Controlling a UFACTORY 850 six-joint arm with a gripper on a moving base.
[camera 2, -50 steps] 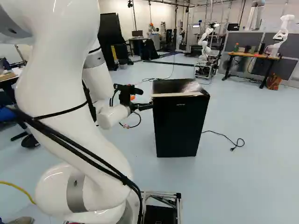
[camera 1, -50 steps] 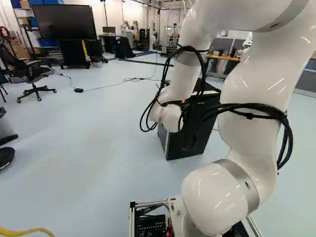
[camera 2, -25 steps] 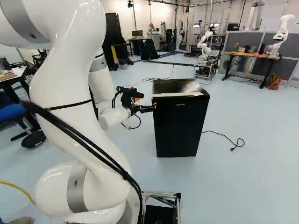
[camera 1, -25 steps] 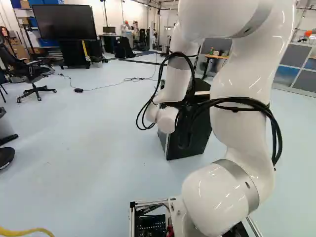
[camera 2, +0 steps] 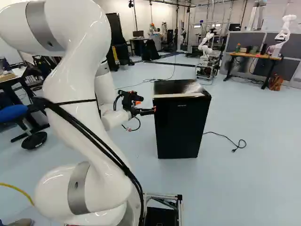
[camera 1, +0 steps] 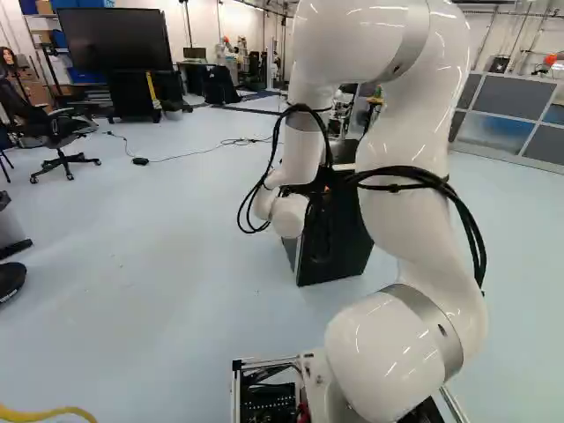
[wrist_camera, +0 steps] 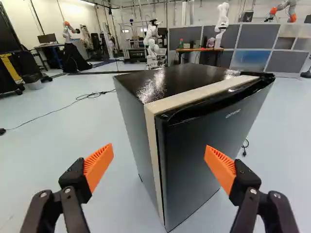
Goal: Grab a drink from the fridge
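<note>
A compact black fridge (camera 2: 181, 129) stands upright on the floor, right of the middle of the right base view, with its door shut. A small pale line of lettering (wrist_camera: 233, 113) sits high on the door. The gripper (camera 2: 154, 110) is at the upper part of the fridge's near left edge; whether it touches cannot be told. In the wrist view the gripper (wrist_camera: 159, 158) is released, its two fingers spread wide, their ribbed orange pads (wrist_camera: 98, 164) angled inward, with the fridge's near upright edge ahead between them. Smooth, pale blue floor (camera 2: 244, 183) extends to the left and right of the fridge and on its near side. The fridge top is glossy and reflective, its door darker and flat with squared edges, and a straight beige strip (wrist_camera: 201, 92) runs along the body just behind the door. A thin black cord (camera 2: 225, 135) curls on the floor to the right. The smooth white arm (camera 2: 75, 122) rises at the near left. Farther off, at the right, a wooden-topped table (camera 2: 256, 56) stands before grey partitions (camera 2: 294, 42).
</note>
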